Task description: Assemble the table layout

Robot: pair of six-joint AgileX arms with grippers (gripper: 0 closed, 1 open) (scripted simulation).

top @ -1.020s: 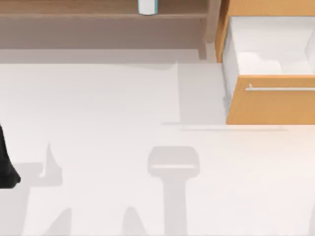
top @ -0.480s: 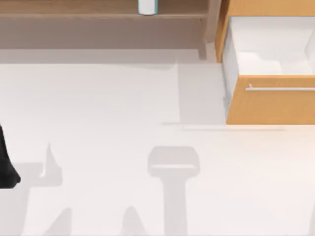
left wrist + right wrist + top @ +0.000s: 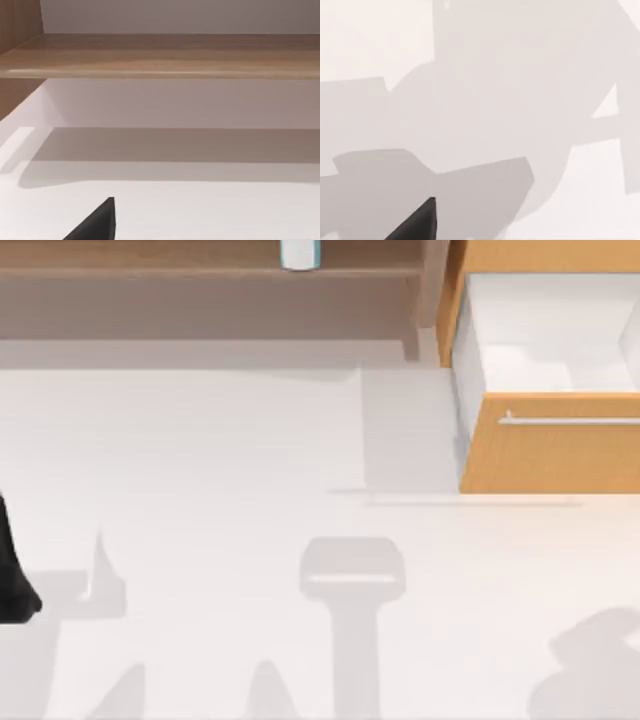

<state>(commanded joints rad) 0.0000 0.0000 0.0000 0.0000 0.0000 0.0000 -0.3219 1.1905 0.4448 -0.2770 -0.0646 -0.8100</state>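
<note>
The white table [image 3: 220,460] spreads across the top view, bare and crossed by grey shadows. My left arm [image 3: 12,575] is a black shape at the table's left edge, about halfway down. A black part of my left gripper [image 3: 97,225] hangs over the table [image 3: 210,210], facing the shelf. A black part of my right gripper [image 3: 417,225] hovers above shadowed tabletop [image 3: 370,40]. A soft dark shadow [image 3: 590,670] lies on the table at the front right.
A brown wooden shelf [image 3: 150,260] runs along the back, with a white and teal container [image 3: 299,253] on it. At the back right stands an orange-brown cabinet [image 3: 550,455] with its drawer [image 3: 545,335] pulled open, white inside. The shelf board [image 3: 165,55] is ahead of the left wrist.
A rounded shadow has come onto the table at the front right of the top view. The left arm, the shelf and the drawer have not moved.
</note>
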